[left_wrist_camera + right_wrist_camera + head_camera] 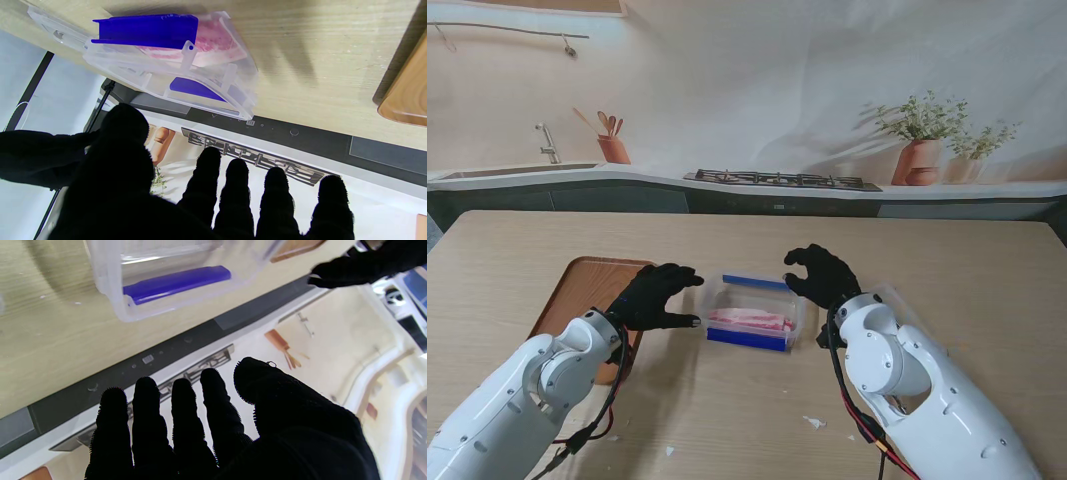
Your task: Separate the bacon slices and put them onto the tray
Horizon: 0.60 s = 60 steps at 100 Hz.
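- Both white arms are coming up from the near corners, black-gloved hands hovering on either side of the clear plastic container with blue clip edges [754, 312] at table centre.
- Left hand [659, 296] is sitting just left of the container, fingers spread and loosely curled, holding nothing. Its wrist view is showing four fingertips [237, 173] apart and the thumb off to one side.
- Right hand [824, 275] is hanging at the container's right far corner, fingers curled but apart, gripping nothing; not touching the plastic as far as I can tell.
- Pink bacon slices [749, 320] are lying stacked inside the container, between the two hands, nearer the left one.
- Brown wooden tray [587, 285] is waiting on the light wood table [947, 260] at far left, partly under the left forearm — likely parked there so the left hand has a short carry.
- Judgement: hands are bracketing the box, one probably for steadying it, the other for picking; no slice is out yet.
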Motion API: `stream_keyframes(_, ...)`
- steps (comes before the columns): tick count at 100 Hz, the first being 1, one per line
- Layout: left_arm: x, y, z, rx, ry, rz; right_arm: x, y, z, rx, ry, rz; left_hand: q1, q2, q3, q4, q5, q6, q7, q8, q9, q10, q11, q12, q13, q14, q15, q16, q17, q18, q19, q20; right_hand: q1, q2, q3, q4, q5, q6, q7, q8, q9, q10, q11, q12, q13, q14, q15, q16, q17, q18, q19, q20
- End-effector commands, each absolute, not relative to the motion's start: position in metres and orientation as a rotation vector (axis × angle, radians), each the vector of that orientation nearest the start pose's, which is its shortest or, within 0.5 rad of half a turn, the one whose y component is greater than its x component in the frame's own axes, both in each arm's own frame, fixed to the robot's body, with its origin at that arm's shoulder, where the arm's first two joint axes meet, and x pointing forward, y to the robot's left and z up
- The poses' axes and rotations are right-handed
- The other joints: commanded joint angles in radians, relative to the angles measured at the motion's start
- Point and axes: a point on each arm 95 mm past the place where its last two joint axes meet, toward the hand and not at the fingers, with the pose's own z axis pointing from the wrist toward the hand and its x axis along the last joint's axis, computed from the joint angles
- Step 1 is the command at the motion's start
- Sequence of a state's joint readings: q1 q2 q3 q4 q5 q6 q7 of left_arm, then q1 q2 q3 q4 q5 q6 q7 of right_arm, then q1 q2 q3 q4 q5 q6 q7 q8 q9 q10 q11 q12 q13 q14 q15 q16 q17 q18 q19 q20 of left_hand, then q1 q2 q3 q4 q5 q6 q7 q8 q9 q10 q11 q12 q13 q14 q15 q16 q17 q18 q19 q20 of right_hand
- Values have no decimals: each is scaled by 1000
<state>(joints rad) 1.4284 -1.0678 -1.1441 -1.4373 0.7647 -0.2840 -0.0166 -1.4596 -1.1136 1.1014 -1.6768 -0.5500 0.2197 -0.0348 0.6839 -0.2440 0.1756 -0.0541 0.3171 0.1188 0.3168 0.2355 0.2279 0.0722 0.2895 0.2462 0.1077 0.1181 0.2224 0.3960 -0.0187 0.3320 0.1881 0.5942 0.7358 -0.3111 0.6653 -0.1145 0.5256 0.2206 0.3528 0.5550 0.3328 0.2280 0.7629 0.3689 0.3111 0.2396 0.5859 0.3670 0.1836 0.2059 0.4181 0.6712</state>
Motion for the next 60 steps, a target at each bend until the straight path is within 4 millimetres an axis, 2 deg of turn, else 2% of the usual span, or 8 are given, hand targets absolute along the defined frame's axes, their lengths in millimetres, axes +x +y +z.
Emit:
stream_keyframes(1, 425, -4, -335, -1261, 1662, -1730, 419, 40, -304, 1605, 1258, 1631, -23, -8, 13, 43, 3, -24, 14, -1, -18, -4, 9, 6, -22, -29, -7, 0, 0, -14, -42, -16, 0, -17, 22, 32, -14, -16, -11, -14, -56, -13, -5, -5, -41, 3, -8, -2, -21, -2, 9, 13)
stream_keyframes(14, 425, -5, -336, -1257, 1671, -1728, 423, 34, -322, 1532, 1294, 1552, -24, -6, 16, 42, 3, -29, 16, 0, -19, -7, 13, 8, -22, -30, -5, 0, -1, -15, -42, -17, -15, -44, 32, 29, -28, -69, -11, -17, -96, -15, 6, -3, -62, -4, 10, 5, -27, -9, 13, 18)
stream_keyframes(31, 425, -6, -336, -1255, 1676, -1727, 422, 27, -332, 1516, 1327, 1491, -27, -3, 19, 41, 1, -34, 18, 1, -19, -7, 14, 8, -22, -31, -5, -1, -2, -15, -43, -19, -43, -82, 38, 23, -78, -178, -19, -29, -116, 1, -9, -13, -66, -5, 33, 14, -24, -9, 21, 24)
stream_keyframes(52, 425, -7, -336, -1256, 1677, -1727, 416, 23, -343, 1501, 1363, 1433, -28, -1, 19, 40, 1, -34, 21, 3, -19, -7, 14, 9, -22, -30, -5, -2, -3, -15, -43, -20, -80, -120, 58, 16, -122, -184, 27, -43, -104, 0, 44, 3, -43, 0, 118, 52, 1, -6, 63, 41)
stream_keyframes(60, 425, -7, -337, -1256, 1677, -1727, 415, 21, -348, 1505, 1385, 1404, -29, 2, 19, 40, 1, -36, 22, 3, -19, -7, 14, 9, -22, -29, -5, -2, -4, -16, -43, -21, -89, -126, 62, 14, -165, -165, 30, -45, -115, -8, 72, 13, -39, -4, 145, 65, 3, -5, 85, 41)
